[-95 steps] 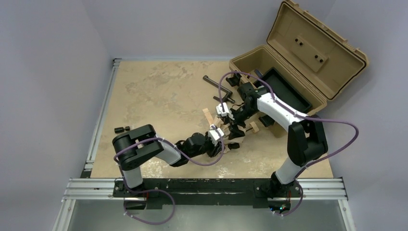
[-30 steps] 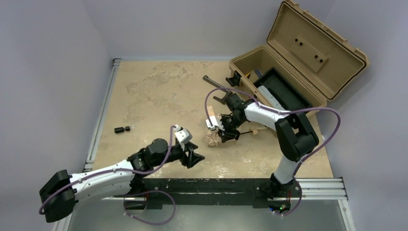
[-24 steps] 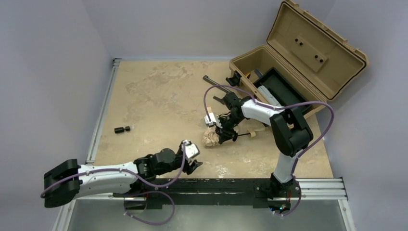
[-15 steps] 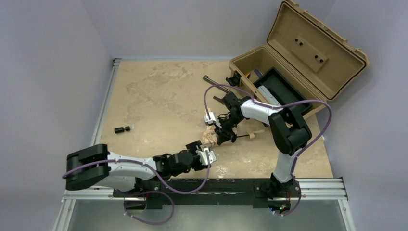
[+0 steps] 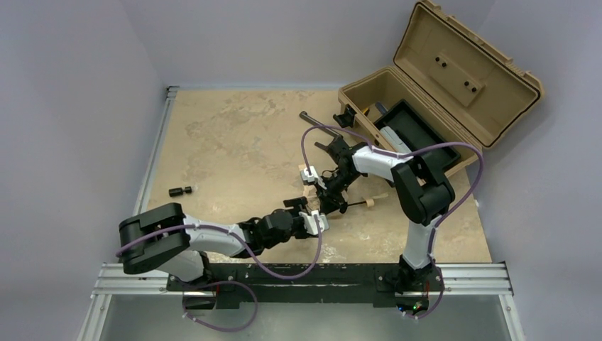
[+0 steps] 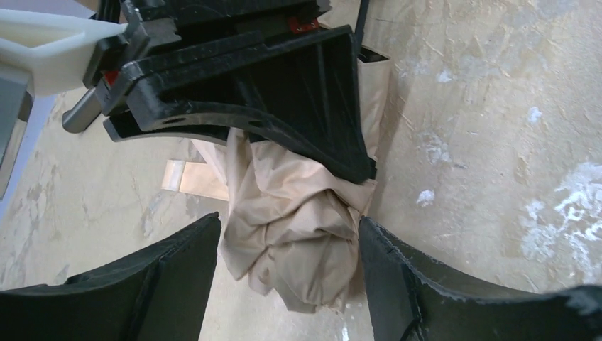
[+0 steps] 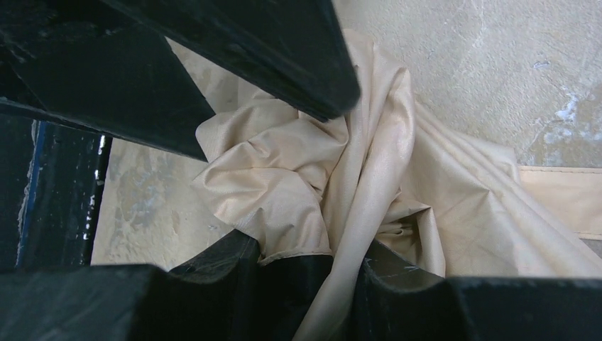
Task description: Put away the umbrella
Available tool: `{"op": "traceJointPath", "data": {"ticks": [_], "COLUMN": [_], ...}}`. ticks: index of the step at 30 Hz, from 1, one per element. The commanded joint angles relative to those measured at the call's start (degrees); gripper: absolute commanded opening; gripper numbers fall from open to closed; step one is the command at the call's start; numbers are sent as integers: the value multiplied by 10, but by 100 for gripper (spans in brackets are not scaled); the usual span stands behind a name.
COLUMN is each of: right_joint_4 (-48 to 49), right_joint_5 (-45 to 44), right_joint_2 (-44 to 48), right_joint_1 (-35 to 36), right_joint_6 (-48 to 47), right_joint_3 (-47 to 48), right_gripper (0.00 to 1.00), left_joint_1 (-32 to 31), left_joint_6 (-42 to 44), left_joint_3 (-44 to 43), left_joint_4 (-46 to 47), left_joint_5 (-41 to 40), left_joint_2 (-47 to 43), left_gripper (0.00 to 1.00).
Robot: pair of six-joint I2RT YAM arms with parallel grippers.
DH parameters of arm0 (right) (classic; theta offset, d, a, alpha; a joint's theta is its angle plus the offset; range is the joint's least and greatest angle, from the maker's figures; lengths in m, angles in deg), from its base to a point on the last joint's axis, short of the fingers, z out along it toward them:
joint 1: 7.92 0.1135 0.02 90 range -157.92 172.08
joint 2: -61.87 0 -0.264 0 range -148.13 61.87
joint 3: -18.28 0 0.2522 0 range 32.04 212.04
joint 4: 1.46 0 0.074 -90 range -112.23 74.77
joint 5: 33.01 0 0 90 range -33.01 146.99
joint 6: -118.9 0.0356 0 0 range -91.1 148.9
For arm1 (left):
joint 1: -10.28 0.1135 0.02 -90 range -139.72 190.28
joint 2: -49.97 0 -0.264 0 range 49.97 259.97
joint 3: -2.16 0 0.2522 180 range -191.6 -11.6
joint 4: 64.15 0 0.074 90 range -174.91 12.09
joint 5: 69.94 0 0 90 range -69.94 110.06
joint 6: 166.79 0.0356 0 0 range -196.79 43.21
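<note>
The crumpled beige fabric folding umbrella (image 6: 277,181) lies mid-bench (image 5: 227,135). The right claw (image 7: 309,250) is clamped on its canopy. The left claw (image 6: 287,231) is spread apart, a finger either side of the bundle.

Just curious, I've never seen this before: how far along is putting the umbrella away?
Done: the case stands open. In hand: the right gripper pinches the umbrella by its fabric on the table; the left gripper, open, straddles it. Left: getting it into the case.
</note>
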Motion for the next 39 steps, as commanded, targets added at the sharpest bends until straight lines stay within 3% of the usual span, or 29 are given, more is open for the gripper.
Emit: {"op": "traceJointPath", "data": {"ticks": [1,6,12,17,19,21,31,39], "right_joint_4": [-69,-65,-81,-85,-86,-84,-124,-138], "right_joint_5": [-100,-98,-90,-83,-77,-69,5,29], "right_joint_2": [-65,-60,-60,-55,-49,-38,100,184], "right_joint_1": [12,12,12,12,12,11,-67,-125], "right_joint_6": [0,2,-14,-22,-25,-26,-98,-142], "right_joint_3": [-46,-47,-42,-38,-37,-36,8,40], "right_gripper": [3,3,5,13,18,25,59,65], "left_joint_1": [33,55,75,88,89,91,115,162], "left_joint_6": [0,-21,-55,-98,-121,-149,-409,-524], "left_joint_3": [-31,-46,-43,-43,-46,-46,-19,-16], "left_joint_4": [15,9,27,17,4,-15,-65,-78], "left_joint_5": [85,144,149,167,180,195,265,367], "left_joint_2": [17,55,111,149,161,170,227,314], "left_gripper": [69,68,64,52,33,2,0,0]}}
